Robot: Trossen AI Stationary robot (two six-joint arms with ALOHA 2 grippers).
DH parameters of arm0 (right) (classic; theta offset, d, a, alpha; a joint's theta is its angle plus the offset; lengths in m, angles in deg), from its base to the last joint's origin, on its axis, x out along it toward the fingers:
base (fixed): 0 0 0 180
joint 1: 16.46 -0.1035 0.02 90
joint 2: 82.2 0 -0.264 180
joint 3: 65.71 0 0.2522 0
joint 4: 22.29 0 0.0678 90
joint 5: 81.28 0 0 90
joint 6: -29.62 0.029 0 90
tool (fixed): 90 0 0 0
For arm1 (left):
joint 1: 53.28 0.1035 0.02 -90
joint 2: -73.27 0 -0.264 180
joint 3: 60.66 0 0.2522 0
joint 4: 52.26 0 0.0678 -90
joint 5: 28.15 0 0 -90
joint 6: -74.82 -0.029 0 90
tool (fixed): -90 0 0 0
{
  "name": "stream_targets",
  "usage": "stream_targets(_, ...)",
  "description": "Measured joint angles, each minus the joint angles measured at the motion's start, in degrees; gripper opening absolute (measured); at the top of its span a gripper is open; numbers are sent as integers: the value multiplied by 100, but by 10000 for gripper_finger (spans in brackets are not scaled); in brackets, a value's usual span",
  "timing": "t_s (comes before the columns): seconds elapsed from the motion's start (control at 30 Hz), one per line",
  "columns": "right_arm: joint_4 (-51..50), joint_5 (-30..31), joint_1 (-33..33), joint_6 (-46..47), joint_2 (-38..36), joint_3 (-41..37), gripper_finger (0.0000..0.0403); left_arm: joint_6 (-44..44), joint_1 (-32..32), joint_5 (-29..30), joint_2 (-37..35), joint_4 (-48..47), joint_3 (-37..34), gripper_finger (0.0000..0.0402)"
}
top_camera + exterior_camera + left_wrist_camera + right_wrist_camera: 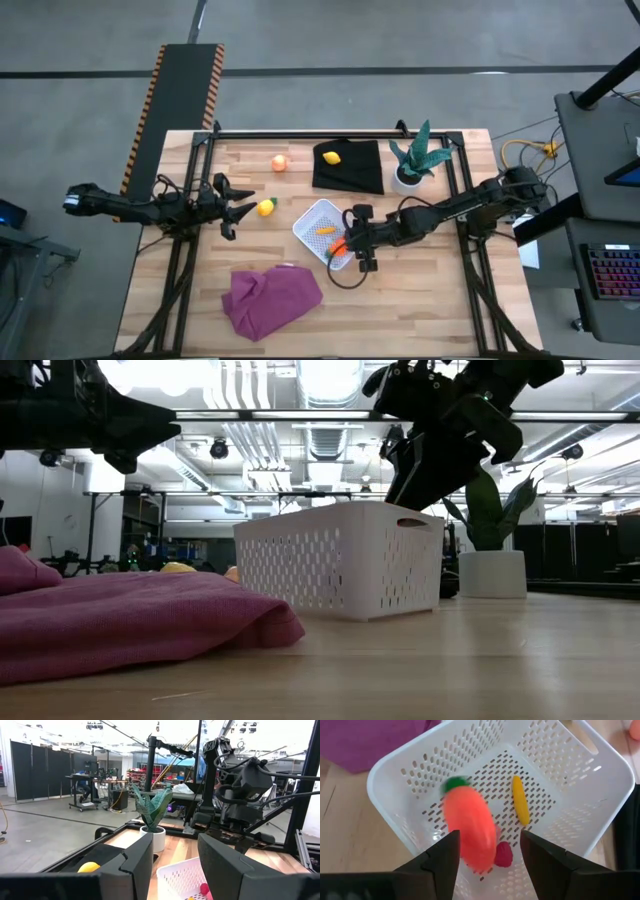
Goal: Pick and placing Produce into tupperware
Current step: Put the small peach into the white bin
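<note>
Right wrist view showed the right gripper (489, 851), fingers apart, above the basket (395, 775); the blurred, falling carrot (470, 832) could bounce out.

- One white tupperware (312, 216) is sitting near the middle of the worktop.
- Four produce pieces are showing inside it: one carrot (470, 831), one slim yellow-orange piece (521, 800), one small red piece (503, 855) and one partly hidden pink piece.
- Two yellow produce pieces are lying outside it: one lemon (331, 157) on the black cloth (361, 170), one green-topped piece (265, 207) on the bare wood.
- One peach-orange ball (279, 163) is resting towards the far edge.
- One purple cloth (271, 298) is lying by the near edge.
- One potted plant (418, 160) is standing towards the far right corner.
</note>
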Motion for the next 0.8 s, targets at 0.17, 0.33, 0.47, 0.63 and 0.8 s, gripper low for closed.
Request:
stream_targets(0.17,-22,9,1,1,-61,0,194,1,1,0,0,0,0,142)
stream_targets(0.33,-82,175,0,140,-526,0,187,1,1,0,4,0,0,142)
stream_targets(0.47,-296,307,-47,298,-1321,-22,177,10,-1,0,4,-2,0,142)
stream_targets(0.63,-478,438,-175,449,-2660,-472,165,7,-1,0,4,-2,0,142)
stream_targets(0.8,-457,689,-203,790,-3930,-1513,156,5,-1,0,4,-2,0,142)
